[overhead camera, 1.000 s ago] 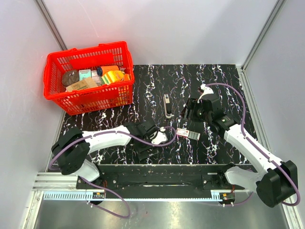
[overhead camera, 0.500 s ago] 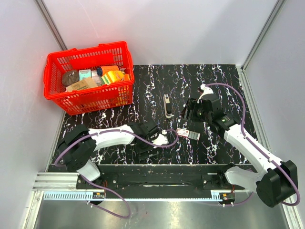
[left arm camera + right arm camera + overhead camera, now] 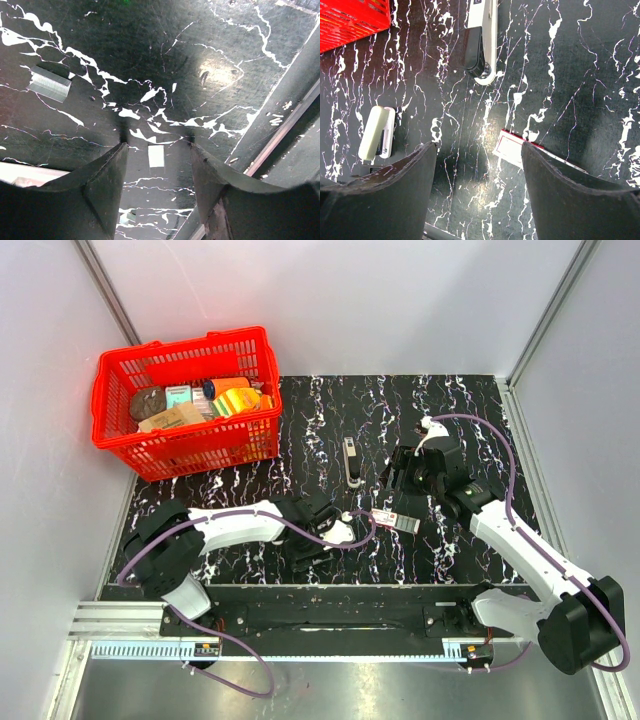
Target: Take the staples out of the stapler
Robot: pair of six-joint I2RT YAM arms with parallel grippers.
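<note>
The stapler (image 3: pixel 350 460) lies on the black marbled table, slim and cream-white with a dark part alongside. It also shows at the top of the right wrist view (image 3: pixel 489 40). My right gripper (image 3: pixel 393 485) is open and empty, just right of it and apart from it (image 3: pixel 479 147). My left gripper (image 3: pixel 305 554) is open and empty near the table's front edge (image 3: pixel 157 150). A strip of silver staples (image 3: pixel 50 83) lies on the table ahead and left of its fingers. A small white rectangular bit (image 3: pixel 156 156) lies between its fingertips.
A red-and-white flat box (image 3: pixel 395 520) lies below my right gripper, partly behind its right finger (image 3: pixel 512 147). A red basket (image 3: pixel 185 455) of goods stands at the back left. A small cream oblong piece (image 3: pixel 376 134) sits by my left wrist. The front rail (image 3: pixel 280 135) is close.
My left arm's elbow has swung slightly right and its gripper has shifted a little. My right gripper has barely moved. Nothing was taken hold of or let go.
</note>
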